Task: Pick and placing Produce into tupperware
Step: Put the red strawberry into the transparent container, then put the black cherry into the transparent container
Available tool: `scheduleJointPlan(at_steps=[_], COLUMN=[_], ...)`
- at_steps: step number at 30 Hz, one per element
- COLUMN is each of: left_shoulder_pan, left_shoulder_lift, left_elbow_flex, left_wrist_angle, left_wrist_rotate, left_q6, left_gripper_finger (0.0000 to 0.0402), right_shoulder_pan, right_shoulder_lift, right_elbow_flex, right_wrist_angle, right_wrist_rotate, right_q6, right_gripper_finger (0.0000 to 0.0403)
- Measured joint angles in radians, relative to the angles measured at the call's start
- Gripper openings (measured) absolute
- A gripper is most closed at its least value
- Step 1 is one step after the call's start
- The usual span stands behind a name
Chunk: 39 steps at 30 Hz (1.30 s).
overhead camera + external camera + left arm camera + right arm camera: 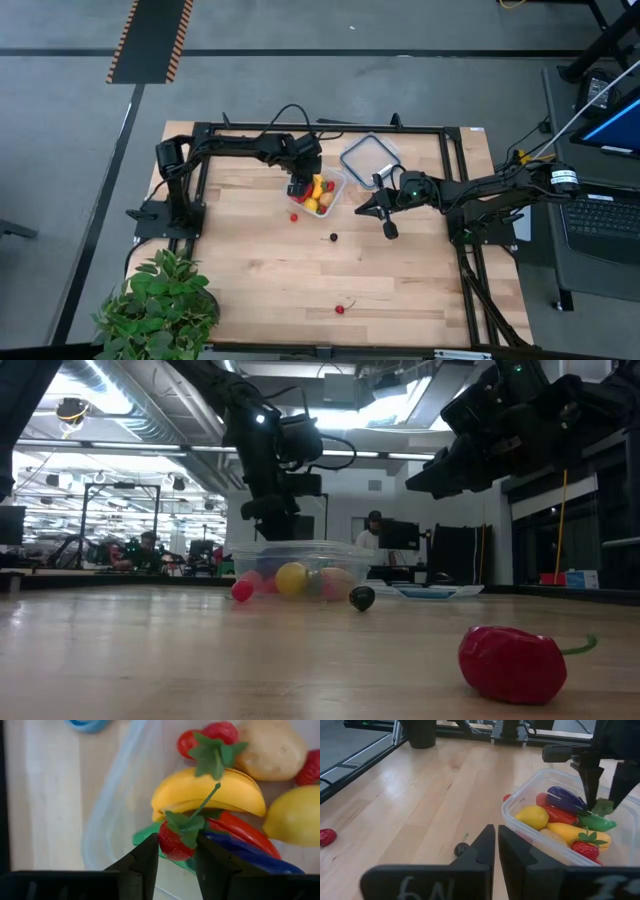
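Note:
The clear tupperware (322, 192) sits mid-table at the far side and holds produce: a yellow banana (210, 790), a lemon (532, 816), a red pepper, a purple piece and a potato. My left gripper (177, 855) points down into the tub and is partly open around a small red strawberry (175, 842) with a green leafy stem. My right gripper (496, 845) hovers shut to the right of the tub, clear of the table, and touches nothing. Loose produce lies on the table: a small red piece (294, 216), a dark piece (333, 237) and a red pepper (340, 309). My left gripper has the strawberry's red body (167, 845) between its two fingers, one on each side. The fingers come from above, slanting down into the tub. The strawberry's leaves and stem stick up, and it hangs low over a green piece (597, 822); whether it rests there I cannot tell.
The flat clear lid (368, 155) lies at the far side, right of the tub. A leafy potted plant (160, 305) stands at the near left corner. Black frame rails run along the table's left, far and right edges. Bare wood lies between the tub and the near edge.

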Motion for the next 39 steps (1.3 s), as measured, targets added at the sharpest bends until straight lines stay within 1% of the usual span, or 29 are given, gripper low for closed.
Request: scheduleJointPlan(at_steps=[4, 7, 14, 22, 26, 31, 34, 36, 39], left_shoulder_pan=[0.0, -0.001, -0.001, -0.011, -0.025, -0.039, -0.047, -0.05, -0.058], left_shoulder_lift=[-0.011, -0.017, -0.03, -0.03, -0.03, -0.03, -0.041, -0.048, -0.093], left_elbow_flex=[0.0, 0.0, 0.0, 0.0, 0.0, 0.001, 0.014, 0.029, 0.026], left_wrist_angle=[0.018, 0.023, 0.029, 0.036, 0.037, 0.036, 0.016, 0.031, 0.021], left_wrist_rotate=[-0.017, -0.051, -0.054, -0.055, -0.055, -0.068, -0.112, -0.128, -0.096], left_q6=[0.0, -0.002, -0.006, -0.058, -0.042, 0.012, -0.029, -0.082, -0.123], left_gripper_finger=[0.0112, 0.0107, 0.0101, 0.0131, 0.0146, 0.015, 0.0149, 0.0146, 0.0139], right_shoulder_pan=[0.0, 0.0, 0.0, 0.0, 0.0, 0.0, 0.0, 0.0, 0.0], right_shoulder_lift=[0.0, 0.0, 0.0, 0.0, 0.0, 0.0, 0.0, 0.0, 0.0], right_elbow_flex=[0.0, 0.0, 0.0, 0.0, 0.0, 0.0, 0.0, 0.0, 0.0], right_wrist_angle=[-0.001, -0.001, -0.003, -0.003, -0.003, -0.003, -0.003, -0.003, -0.003], right_wrist_rotate=[0.0, 0.0, 0.0, 0.0, 0.0, 0.0, 0.0, 0.0, 0.0], right_q6=[0.0, 0.001, 0.005, 0.005, 0.005, 0.005, 0.005, 0.005, 0.006], right_gripper_finger=[0.0026, 0.0026, 0.0026, 0.0026, 0.0026, 0.0026, 0.0026, 0.0026, 0.0026])
